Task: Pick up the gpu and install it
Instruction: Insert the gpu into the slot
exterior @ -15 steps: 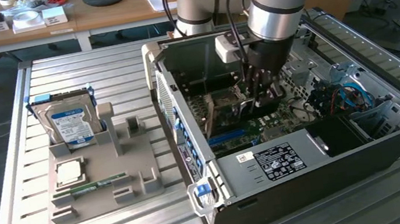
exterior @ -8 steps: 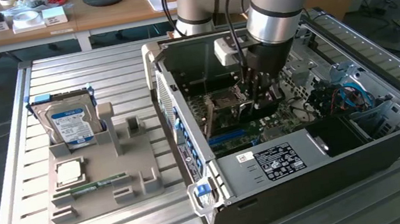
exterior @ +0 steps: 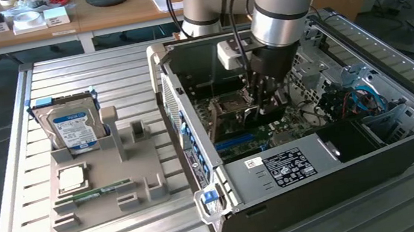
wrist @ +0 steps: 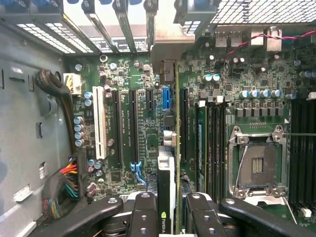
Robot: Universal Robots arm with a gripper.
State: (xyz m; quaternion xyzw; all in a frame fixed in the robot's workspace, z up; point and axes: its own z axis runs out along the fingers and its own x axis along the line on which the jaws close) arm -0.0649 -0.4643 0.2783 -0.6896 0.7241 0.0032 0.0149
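Observation:
My gripper [exterior: 265,105] is down inside the open computer case [exterior: 228,204], over the green motherboard [wrist: 148,143]. It is shut on the gpu [wrist: 167,177], which I see edge-on between the two black fingers [wrist: 143,215] in the wrist view, as a thin dark card with a logo on its cooler. The card stands upright and runs along the long black expansion slots [wrist: 183,123], beside a short blue slot [wrist: 166,98]. Whether its edge sits in a slot I cannot tell. In the exterior view the gpu [exterior: 268,116] is a dark shape just under the fingers.
A grey parts holder [exterior: 109,196] on the slatted table holds a silver hard drive [exterior: 72,126], a square processor [exterior: 70,179] and a green memory stick [exterior: 92,193]. Inside the case are the power supply [exterior: 287,168], blue cables [exterior: 360,97], an empty processor socket [wrist: 256,165] and a wire bundle [wrist: 66,182].

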